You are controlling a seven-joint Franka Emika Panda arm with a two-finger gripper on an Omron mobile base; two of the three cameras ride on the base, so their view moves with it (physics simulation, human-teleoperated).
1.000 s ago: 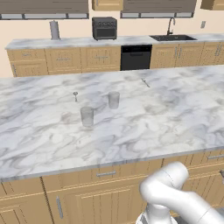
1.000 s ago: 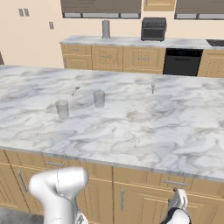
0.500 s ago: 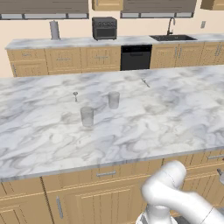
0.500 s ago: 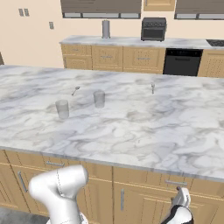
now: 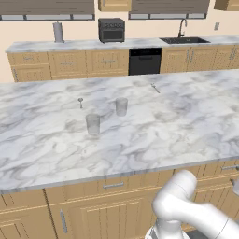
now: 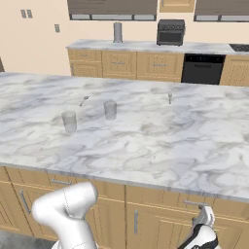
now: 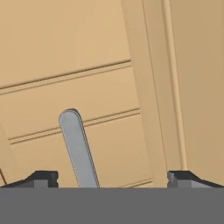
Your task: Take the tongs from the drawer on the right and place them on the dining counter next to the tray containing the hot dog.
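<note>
The dining counter is a long white marble top over light wood cabinets. Below its right end is a shut drawer front with a silver bar handle. My gripper hovers close in front of it and is open. The handle stands between the two fingertips, nearer the left one, with nothing gripped. The tongs are hidden. The tray and the hot dog are out of view.
Two clear glasses stand on the marble, with a small spoon and another small utensil nearby. A second drawer handle sits further left. The wall counter with a sink runs behind.
In the right base view the gripper has crept slightly up and right, closer to the drawer handle. Its jaws stay open.
</note>
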